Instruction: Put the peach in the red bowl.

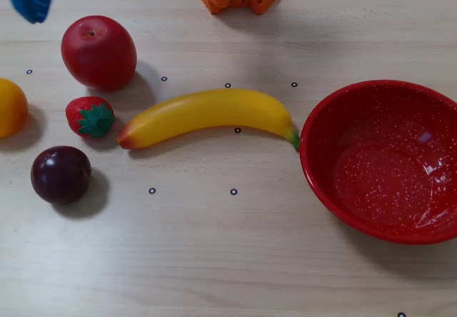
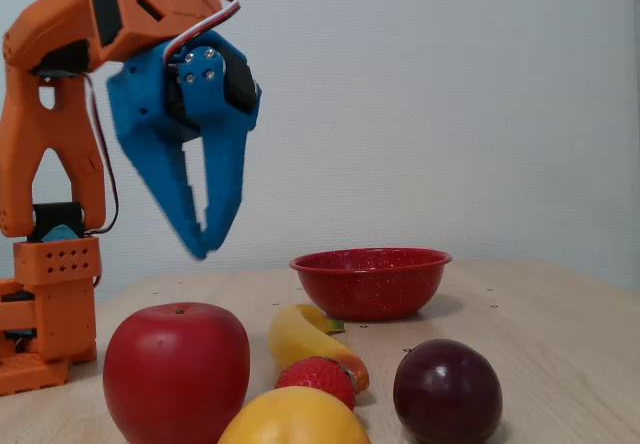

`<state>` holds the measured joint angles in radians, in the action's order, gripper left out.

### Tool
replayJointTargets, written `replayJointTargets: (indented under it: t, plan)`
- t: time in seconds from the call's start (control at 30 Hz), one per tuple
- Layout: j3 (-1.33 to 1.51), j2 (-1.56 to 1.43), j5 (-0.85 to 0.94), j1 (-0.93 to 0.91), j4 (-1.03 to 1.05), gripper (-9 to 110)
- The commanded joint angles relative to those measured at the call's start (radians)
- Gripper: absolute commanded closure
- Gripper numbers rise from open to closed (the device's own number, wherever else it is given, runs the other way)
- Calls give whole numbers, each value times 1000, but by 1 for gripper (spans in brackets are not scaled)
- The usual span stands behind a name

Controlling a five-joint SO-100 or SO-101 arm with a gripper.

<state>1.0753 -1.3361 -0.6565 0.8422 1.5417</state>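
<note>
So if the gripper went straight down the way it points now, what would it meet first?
Probably the apple. In the fixed view the gripper points down, tips nearly together, just above it. The overhead view puts the tips nearer the table edge, so bare table is possible; depth is unclear.

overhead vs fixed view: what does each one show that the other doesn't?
Overhead only: the red bowl's empty inside, the fruits' spacing, and the banana's tip at the bowl's rim.

Fixed only: the whole blue gripper raised above the table, fingertips together, holding nothing, plus the orange arm.

Both: the peach, cut off by the frame edge in each, red apple, strawberry and plum.
</note>
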Motion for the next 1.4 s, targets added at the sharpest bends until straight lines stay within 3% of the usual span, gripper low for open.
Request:
replayJointTargets:
  t: [0.0,0.1,0.3,0.5,0.8,1.37]
  plan:
    - [-212,32,-52,52,51,101]
    - [-407,167,-83,80,150,95]
    - [-655,344,-189,112,278,70]
    - [-756,468,-373,167,301,51]
    - [-870,643,-586,233,291,48]
    - [-865,808,-505,141,104,48]
